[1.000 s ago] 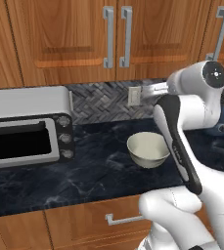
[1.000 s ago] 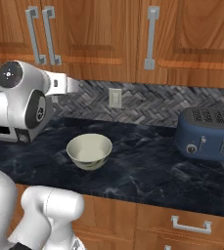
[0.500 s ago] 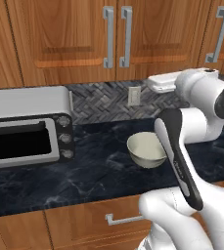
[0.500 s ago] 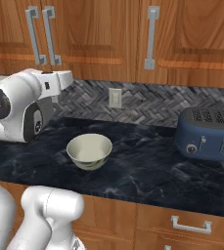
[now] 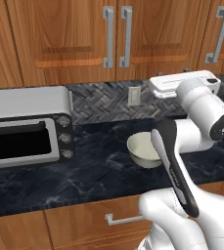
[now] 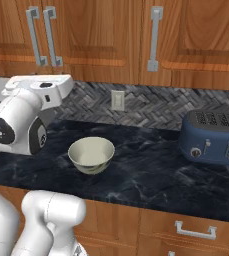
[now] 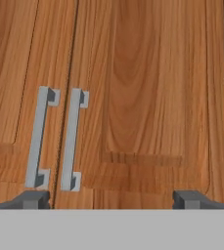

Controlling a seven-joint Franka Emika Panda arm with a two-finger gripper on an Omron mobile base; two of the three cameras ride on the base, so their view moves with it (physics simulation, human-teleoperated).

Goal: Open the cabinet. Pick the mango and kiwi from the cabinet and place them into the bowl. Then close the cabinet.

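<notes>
Pincer [image 7: 111, 199] raised; cabinet [image 7: 133, 97] shut, contents hidden

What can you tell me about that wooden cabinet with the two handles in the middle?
The cabinet is a wall unit of reddish-brown wood with visible grain, hung above the dark counter. It has two panelled doors, both shut, meeting at a narrow seam. Two vertical grey bar handles stand side by side at that seam, one on each door. Nothing touches it: in the hand view the open gripper faces the right door, off to the right of the handles.
</notes>
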